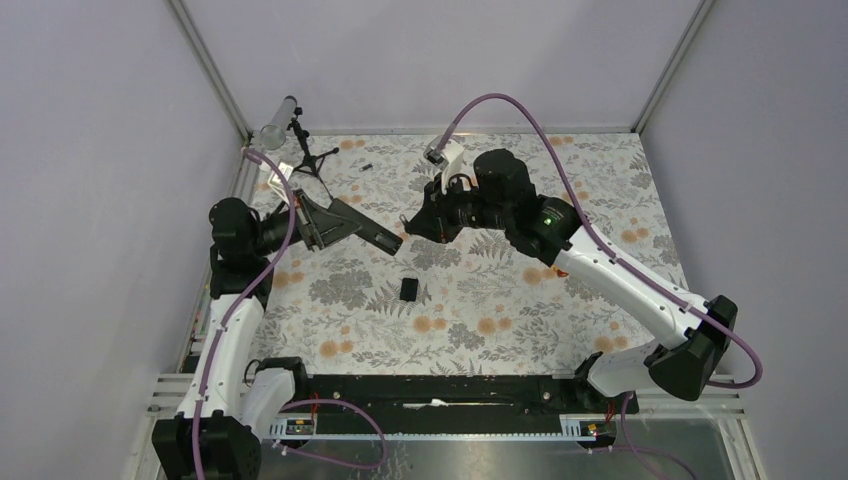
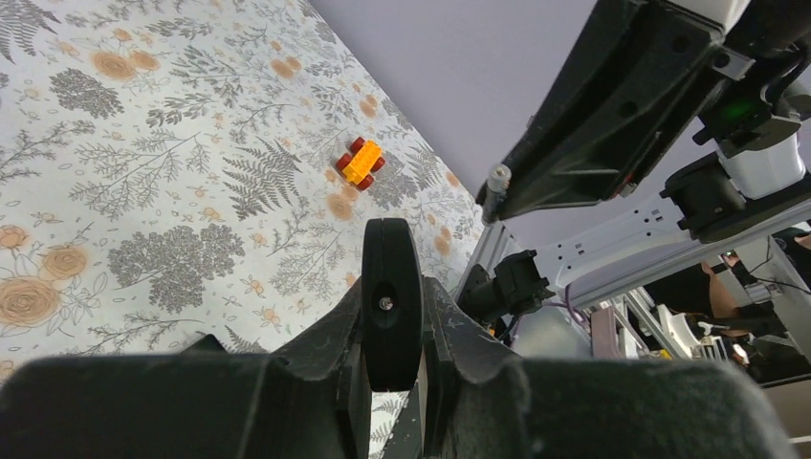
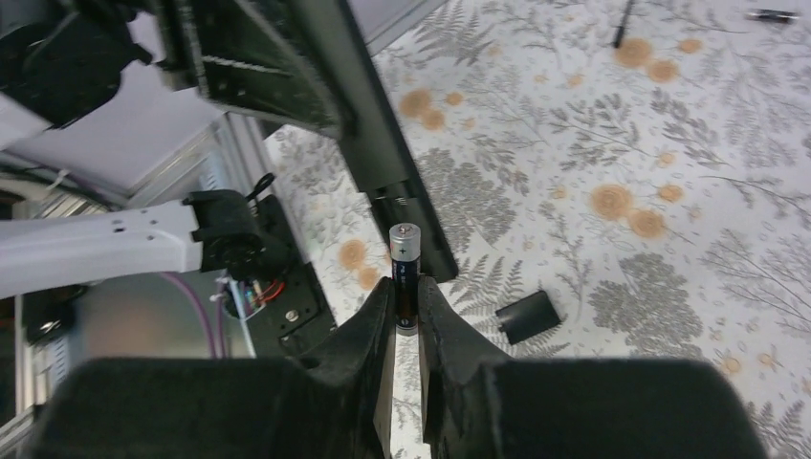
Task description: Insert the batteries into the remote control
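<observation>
The right gripper [image 3: 405,320] is clenched on a slim cylindrical battery [image 3: 405,251], whose silvery capped end stands past the matte black fingertips; just beyond that tip is the open end of the flat black remote control [image 3: 383,163], raised off the table and pinched edge-on in the tightly closed left gripper [image 2: 390,330]; below the right gripper a small flat rectangular cover [image 3: 528,316] lies on the floral cloth [image 3: 669,287]; far ahead lies the other battery [image 3: 773,14].

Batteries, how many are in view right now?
2. One battery is clamped in the right hand, close to the remote control. A second battery, tiny here, lies on the far table near the tripod. Any already inside the remote would be hidden.
</observation>
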Tool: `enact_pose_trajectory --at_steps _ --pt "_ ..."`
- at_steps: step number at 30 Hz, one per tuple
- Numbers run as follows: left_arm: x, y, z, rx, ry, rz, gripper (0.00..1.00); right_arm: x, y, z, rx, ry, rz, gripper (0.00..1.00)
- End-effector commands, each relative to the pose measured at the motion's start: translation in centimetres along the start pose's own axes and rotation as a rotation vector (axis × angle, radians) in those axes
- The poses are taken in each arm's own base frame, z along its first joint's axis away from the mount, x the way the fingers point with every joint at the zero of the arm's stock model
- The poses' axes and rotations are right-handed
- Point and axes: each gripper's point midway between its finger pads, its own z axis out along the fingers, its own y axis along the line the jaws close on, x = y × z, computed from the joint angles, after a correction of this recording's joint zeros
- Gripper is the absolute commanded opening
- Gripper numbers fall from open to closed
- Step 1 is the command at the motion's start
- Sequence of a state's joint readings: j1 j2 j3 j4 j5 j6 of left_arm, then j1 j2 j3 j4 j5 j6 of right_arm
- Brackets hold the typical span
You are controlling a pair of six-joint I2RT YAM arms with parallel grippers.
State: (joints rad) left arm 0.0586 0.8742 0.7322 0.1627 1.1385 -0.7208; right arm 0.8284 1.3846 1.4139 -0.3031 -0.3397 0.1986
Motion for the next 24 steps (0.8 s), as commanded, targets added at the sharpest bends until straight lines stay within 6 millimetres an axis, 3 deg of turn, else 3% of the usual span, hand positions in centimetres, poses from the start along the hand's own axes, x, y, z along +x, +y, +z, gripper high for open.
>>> enact_pose_trajectory --at_steps 1,8,15,24 --pt "-1.2 -2.0 0.2 0.064 0.005 0.026 0.00 -1.5 3.8 -0.8 -0.198 -0.046 -0.032 0.15" --pt "-0.5 -3.7 0.5 0.135 0.069 -0.043 0.00 -1.9 5.3 -0.2 -0.224 -0.044 -0.137 0.15" --pt "-0.8 -3.7 0.9 0.137 0.092 -0.121 0.00 -1.1 5.9 1.3 -0.199 0.012 -0.233 0.15" --pt "-1.6 -3.9 1.1 0.151 0.080 -0.135 0.00 -0.3 4.7 2.0 -0.117 0.038 -0.290 0.16"
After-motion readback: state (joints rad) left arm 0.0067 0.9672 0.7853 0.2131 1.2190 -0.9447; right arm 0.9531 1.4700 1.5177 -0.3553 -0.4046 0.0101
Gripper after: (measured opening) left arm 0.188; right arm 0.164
